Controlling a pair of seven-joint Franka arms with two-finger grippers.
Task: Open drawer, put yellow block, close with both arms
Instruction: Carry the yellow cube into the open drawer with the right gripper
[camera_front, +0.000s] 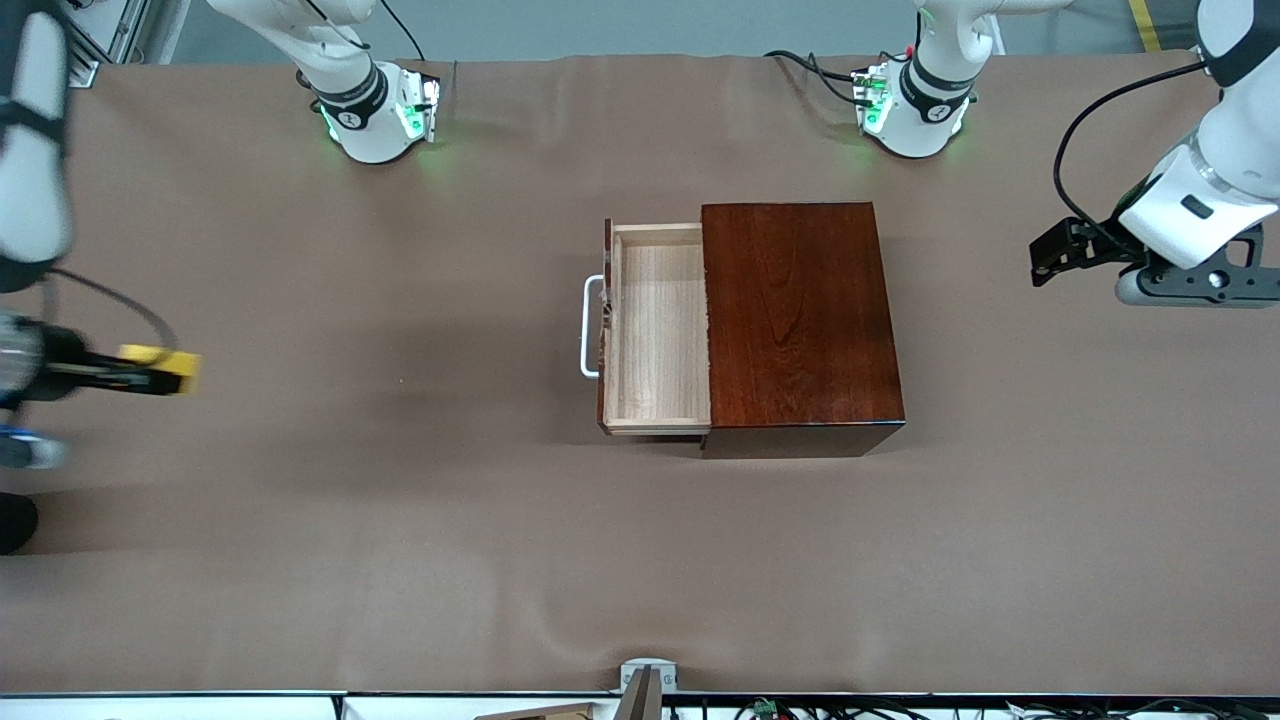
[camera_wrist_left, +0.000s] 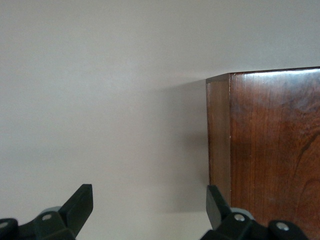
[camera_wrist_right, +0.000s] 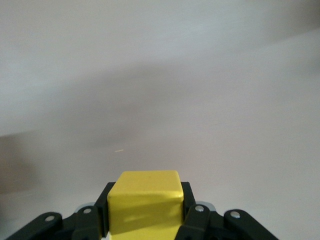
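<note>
1. Right now you have the right gripper (camera_front: 165, 372) up over the bare tablecloth (camera_front: 350, 500) at the right arm's end of the table, clamped on the yellow block (camera_front: 160, 366); in the right wrist view the yellow block (camera_wrist_right: 145, 205) sits squeezed between the two black fingers (camera_wrist_right: 192, 212).
2. Next along, you see the drawer (camera_front: 655, 325) pulled out of the mahogany box (camera_front: 800, 320) toward the right arm's end, its pale wooden tray lying bare to the camera.
3. Its white handle (camera_front: 590, 325) sticks out from the dark front, and neither gripper touches it.
4. At the left arm's end, your left gripper (camera_front: 1050, 262) hangs over the cloth, well apart from the box, its fingers spread wide and holding nothing.
5. From the left wrist view, you see those fingers (camera_wrist_left: 80, 202) parted, with a corner of the mahogany box (camera_wrist_left: 270, 145) ahead of them.
</note>
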